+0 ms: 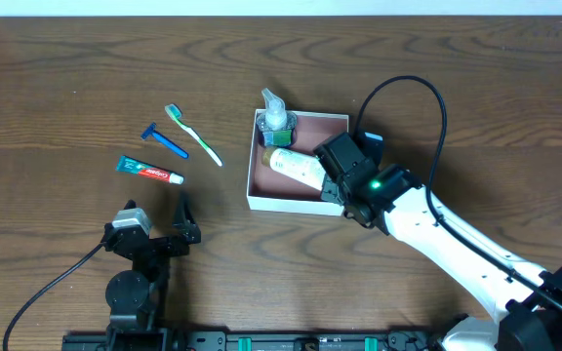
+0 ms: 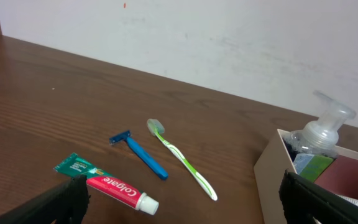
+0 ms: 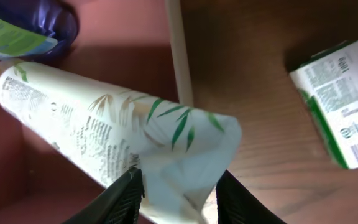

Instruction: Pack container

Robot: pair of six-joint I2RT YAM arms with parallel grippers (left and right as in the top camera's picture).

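Currently, my right jaws are closing on the crimped end of the lotion tube [image 3: 104, 124], which lies in the container [image 1: 281, 203] at tabletop [image 1: 66, 78] centre. My left jaws are spread at its 8 o'clock; toothpaste [image 1: 149, 171], razor [image 1: 164, 139] and toothbrush [image 1: 193, 134] lie at 9 o'clock.

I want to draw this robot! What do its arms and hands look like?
The right arm is white, the right hand black, with a tiny green light and looping black cable. The left arm and left hand are black, with a grey block and thin cable.
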